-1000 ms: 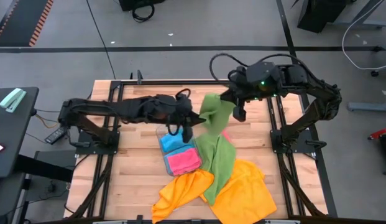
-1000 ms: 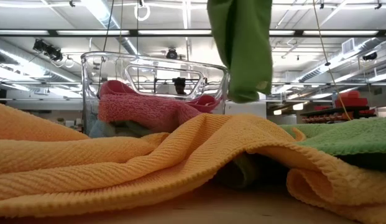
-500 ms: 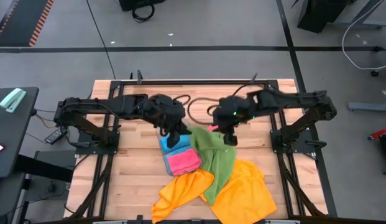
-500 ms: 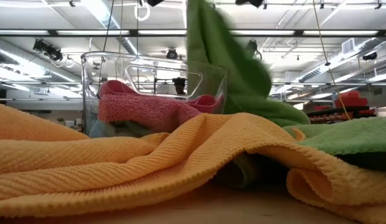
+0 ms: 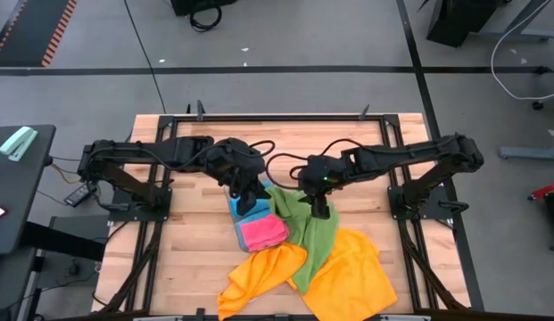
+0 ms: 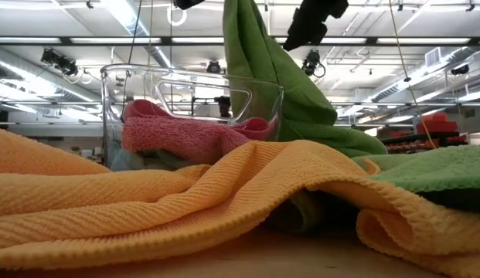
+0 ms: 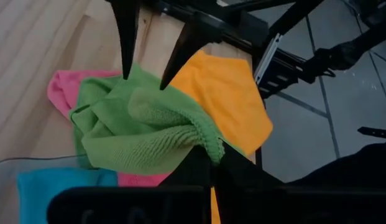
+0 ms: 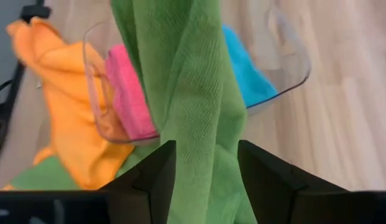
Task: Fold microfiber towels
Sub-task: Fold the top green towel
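The green towel (image 6: 286,93) runs off the low view's top edge; orange towels (image 5: 348,276) hide the worktop's near edge.

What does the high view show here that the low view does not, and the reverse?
Only the high view shows both arms whole, the left gripper and right gripper meeting at the green towel, and the blue towel. Only the low view shows the green towel rising in a tall peak above the clear plastic tray, with the room's ceiling lights behind. Both show the pink towel and the orange towels.
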Controlling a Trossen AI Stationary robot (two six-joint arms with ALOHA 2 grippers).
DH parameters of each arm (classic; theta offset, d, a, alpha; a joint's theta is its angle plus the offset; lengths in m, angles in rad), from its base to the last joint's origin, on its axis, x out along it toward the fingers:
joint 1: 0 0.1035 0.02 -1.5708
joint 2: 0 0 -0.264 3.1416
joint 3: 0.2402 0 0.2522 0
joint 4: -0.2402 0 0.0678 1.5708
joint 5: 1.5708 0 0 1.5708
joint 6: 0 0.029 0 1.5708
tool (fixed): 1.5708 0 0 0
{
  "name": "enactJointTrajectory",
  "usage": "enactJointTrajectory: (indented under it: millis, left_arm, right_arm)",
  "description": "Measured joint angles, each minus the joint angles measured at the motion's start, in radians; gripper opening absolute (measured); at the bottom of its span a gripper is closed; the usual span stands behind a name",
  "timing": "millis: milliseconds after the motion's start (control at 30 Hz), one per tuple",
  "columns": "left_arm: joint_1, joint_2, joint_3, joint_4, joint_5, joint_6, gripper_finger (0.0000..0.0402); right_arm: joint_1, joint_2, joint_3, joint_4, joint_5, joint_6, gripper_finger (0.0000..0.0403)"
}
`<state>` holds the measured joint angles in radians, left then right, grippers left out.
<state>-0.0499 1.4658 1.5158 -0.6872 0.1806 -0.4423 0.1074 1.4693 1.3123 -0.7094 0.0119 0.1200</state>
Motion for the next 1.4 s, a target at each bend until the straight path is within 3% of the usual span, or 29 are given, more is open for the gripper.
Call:
enactJointTrajectory:
  millis: [233,467,633,767,900,1033,1400]
  left_arm:
    - [0.008,0.000,0.000,0.005,-0.061,-0.027,0.0022]
    - [0.028,0.000,0.000,0.008,-0.066,-0.052,0.0009]
    - [0.028,0.000,0.000,0.014,-0.067,-0.052,0.0027]
    - [0.026,0.000,0.000,0.021,-0.066,-0.053,0.0018]
    - [0.026,0.000,0.000,0.040,-0.066,-0.053,0.0009]
    - [0.026,0.000,0.000,0.051,-0.066,-0.053,0.0025]
    - [0.026,0.000,0.000,0.088,-0.067,-0.055,0.0015]
  right_arm:
    - [0.104,0.000,-0.002,0.059,0.219,-0.026,0.0177]
    - [0.138,-0.001,-0.098,0.126,0.147,-0.066,0.0177]
    - [0.163,0.000,-0.231,0.322,0.117,-0.068,0.0177]
    - [0.178,0.000,-0.314,0.438,0.117,-0.094,0.0177]
    - [0.176,0.000,-0.379,0.456,0.170,-0.094,0.0177]
    - [0.177,0.000,-0.417,0.467,0.239,-0.094,0.0177]
    - [0.173,0.000,-0.436,0.534,0.382,-0.150,0.0177]
